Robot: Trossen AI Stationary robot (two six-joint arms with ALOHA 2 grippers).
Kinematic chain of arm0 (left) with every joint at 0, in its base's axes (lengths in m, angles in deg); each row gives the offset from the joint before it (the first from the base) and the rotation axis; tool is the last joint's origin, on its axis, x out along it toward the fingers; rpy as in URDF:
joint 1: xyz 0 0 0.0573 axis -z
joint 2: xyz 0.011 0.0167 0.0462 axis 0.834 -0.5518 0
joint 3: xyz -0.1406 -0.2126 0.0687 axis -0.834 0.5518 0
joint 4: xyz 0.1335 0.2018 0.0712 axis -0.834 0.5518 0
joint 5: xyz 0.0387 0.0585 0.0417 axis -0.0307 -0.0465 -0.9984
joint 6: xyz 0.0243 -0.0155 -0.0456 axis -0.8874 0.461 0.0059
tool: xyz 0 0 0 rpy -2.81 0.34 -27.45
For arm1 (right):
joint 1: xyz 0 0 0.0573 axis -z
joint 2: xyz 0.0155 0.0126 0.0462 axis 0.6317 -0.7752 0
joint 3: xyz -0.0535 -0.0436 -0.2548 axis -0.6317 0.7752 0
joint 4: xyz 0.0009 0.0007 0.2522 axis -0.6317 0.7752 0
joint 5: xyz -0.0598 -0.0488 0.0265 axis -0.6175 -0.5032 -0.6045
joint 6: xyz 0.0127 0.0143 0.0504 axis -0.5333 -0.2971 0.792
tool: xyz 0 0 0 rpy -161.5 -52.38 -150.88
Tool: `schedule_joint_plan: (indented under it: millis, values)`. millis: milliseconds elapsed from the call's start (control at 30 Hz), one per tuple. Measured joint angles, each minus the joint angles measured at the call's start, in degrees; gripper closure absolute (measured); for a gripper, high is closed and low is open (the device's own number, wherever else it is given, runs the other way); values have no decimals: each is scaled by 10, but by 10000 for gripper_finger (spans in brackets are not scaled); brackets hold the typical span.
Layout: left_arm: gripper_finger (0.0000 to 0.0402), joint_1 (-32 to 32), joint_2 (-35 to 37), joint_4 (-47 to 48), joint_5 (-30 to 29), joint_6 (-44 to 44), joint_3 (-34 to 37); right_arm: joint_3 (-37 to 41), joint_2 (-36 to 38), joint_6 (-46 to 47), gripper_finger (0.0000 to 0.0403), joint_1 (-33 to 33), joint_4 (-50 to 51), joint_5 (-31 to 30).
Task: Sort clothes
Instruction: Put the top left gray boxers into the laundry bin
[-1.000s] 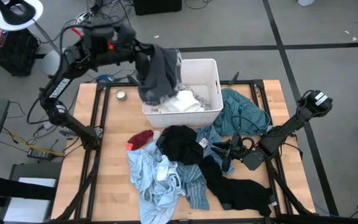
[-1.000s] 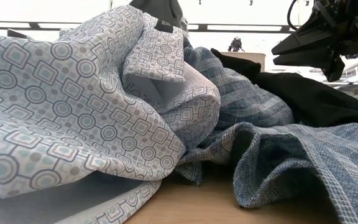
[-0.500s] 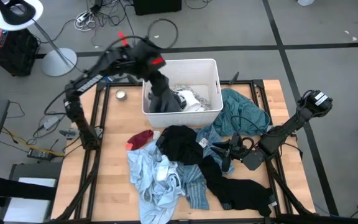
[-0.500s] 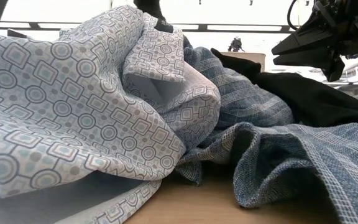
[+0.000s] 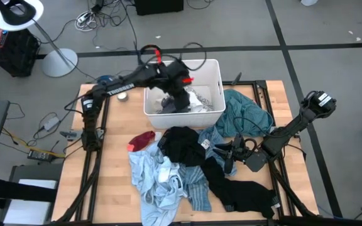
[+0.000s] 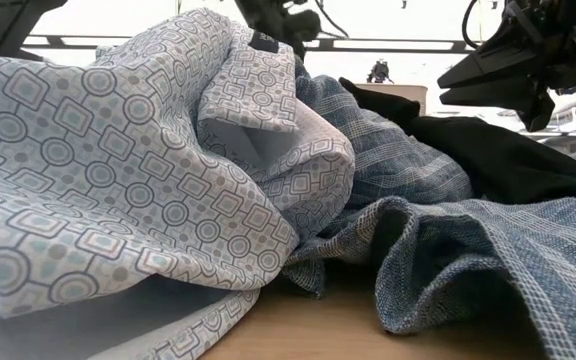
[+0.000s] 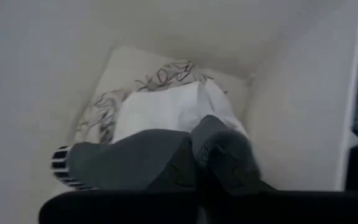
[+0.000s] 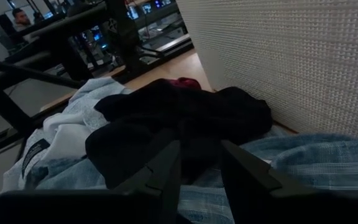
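My left gripper (image 5: 180, 102) reaches down into the white bin (image 5: 215, 68) and is shut on a grey garment (image 7: 135, 162). That garment lies on white clothes (image 7: 160, 109) in the bin. My right gripper (image 5: 228, 157) is open and empty. It hovers level just above the pile on the table, its fingers (image 8: 166, 168) pointing at a black garment (image 8: 179, 118). The pile holds a light blue patterned shirt (image 5: 156, 179), black garments (image 5: 184, 144), a teal one (image 5: 247, 113) and a small red one (image 5: 142, 139). My left gripper pinches a bunched fold of the grey garment (image 7: 201, 152) between its fingers, coming from above and pointing down into the bin. The garment is slack; its body and striped cuff (image 7: 61, 165) rest on the white clothes in the bin.
The bin stands at the table's far middle, its walls (image 7: 303, 93) close around my left gripper. A small round metal thing (image 5: 122, 95) lies left of the bin. Bare wood (image 5: 115, 163) shows at the table's left. The patterned shirt (image 6: 118, 170) fills much of the left half of the low view.
My left gripper has swung right and down, from above the bin's left far corner into the bin. The grey garment, which hung spread below it, has come down with it and now lies bunched on the white clothes.
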State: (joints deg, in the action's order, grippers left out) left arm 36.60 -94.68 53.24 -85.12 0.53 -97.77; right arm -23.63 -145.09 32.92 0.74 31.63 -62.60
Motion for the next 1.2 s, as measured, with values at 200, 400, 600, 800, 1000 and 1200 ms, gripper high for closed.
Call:
schedule_joint_plan:
  millis: [200, 400, 600, 800, 1000, 1200]
  values:
    - [396, 1, 14, -115, 5, 0, 127, 0, 0, 18, 291, -1, 2, 28]
    - [396, -15, 19, -233, 68, 16, 211, 0, 0, 30, 291, -9, 1, 28]
    - [375, -36, 17, -265, 109, 39, 228, 0, 0, 31, 291, -9, 3, 27]
    - [321, -61, 14, -263, 96, 43, 211, 0, 0, 31, 291, -9, 2, 27]
    - [293, -67, 16, -262, 103, 55, 181, 0, 0, 30, 291, -9, 1, 27]
    - [291, -67, 31, -249, 106, 56, 175, 0, 0, 30, 291, -9, 1, 26]
